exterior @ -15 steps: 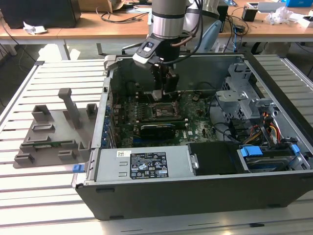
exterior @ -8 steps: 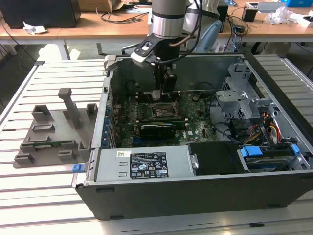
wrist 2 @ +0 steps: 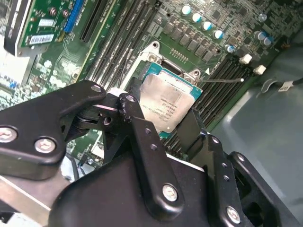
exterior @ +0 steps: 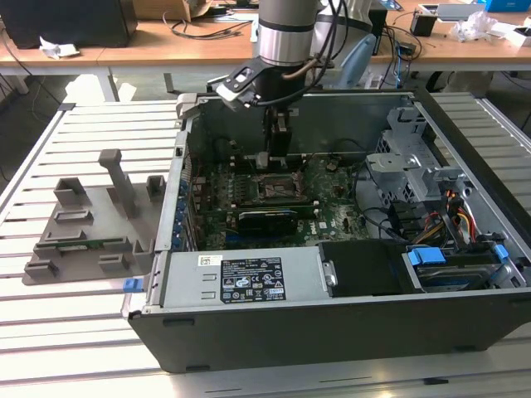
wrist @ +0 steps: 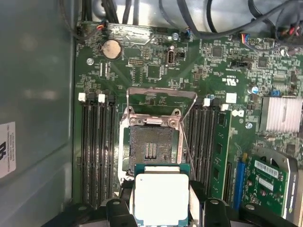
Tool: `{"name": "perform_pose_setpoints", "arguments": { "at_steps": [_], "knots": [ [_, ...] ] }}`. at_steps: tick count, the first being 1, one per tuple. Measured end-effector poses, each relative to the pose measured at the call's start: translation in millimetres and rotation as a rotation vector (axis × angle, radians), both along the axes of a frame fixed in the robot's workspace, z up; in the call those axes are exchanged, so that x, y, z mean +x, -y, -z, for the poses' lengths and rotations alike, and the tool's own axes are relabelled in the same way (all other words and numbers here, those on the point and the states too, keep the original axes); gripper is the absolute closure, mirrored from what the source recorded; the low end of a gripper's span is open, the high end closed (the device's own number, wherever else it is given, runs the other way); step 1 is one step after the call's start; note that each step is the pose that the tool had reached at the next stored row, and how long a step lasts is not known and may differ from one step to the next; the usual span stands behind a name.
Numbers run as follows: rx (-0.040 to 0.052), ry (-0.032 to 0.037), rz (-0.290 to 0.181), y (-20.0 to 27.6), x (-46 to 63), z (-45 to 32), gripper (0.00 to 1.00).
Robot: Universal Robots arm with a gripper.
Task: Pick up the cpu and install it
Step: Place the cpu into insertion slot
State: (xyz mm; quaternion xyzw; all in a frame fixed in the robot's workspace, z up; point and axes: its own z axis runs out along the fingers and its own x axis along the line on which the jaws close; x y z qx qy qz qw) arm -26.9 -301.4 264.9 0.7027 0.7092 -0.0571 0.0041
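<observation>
Cpu gripped over the motherboard

Exterior view: the gripper point(exterior: 276, 154) reaches into the computer case point(exterior: 332, 332), near its rear wall. Second wrist view: its fingers point(wrist 2: 137, 124) are closed on opposite edges of the cpu point(wrist 2: 168, 101). First wrist view: the cpu point(wrist: 161, 196) overlaps one edge of the open socket point(wrist: 154, 146).

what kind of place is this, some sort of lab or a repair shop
Most likely a robotics lab or workshop bench. An open computer case sits on a slatted metal table, the gripper holds the cpu over the motherboard, and wooden desks strewn with cables stand behind.
</observation>
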Motion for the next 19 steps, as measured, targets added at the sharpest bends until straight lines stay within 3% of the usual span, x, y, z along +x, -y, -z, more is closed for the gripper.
{"name": "perform_pose_setpoints", "arguments": {
  "at_steps": [3, 14, 15, 16, 17, 18, 19],
  "knots": [
    [-0.0007, 0.0000, 0.038, 0.0, 0.0, 0.1, 0.45],
    [-0.0007, 0.0018, 0.020, 0.0, -0.1, 0.0, 0.45],
    [-0.0007, 0.0061, 0.020, 0.0, 0.0, 0.1, 0.45],
    [-0.0005, 0.0200, 0.020, 0.0, 0.0, 0.3, 0.45],
    [-0.0004, 0.0295, 0.020, 0.0, 0.0, 0.4, 0.45],
    [-0.0002, 0.0503, 0.020, 0.0, 0.0, 0.8, 0.45],
    [0.0000, 0.0663, 0.020, 0.0, 0.0, 1.1, 0.45]
  ]
}}
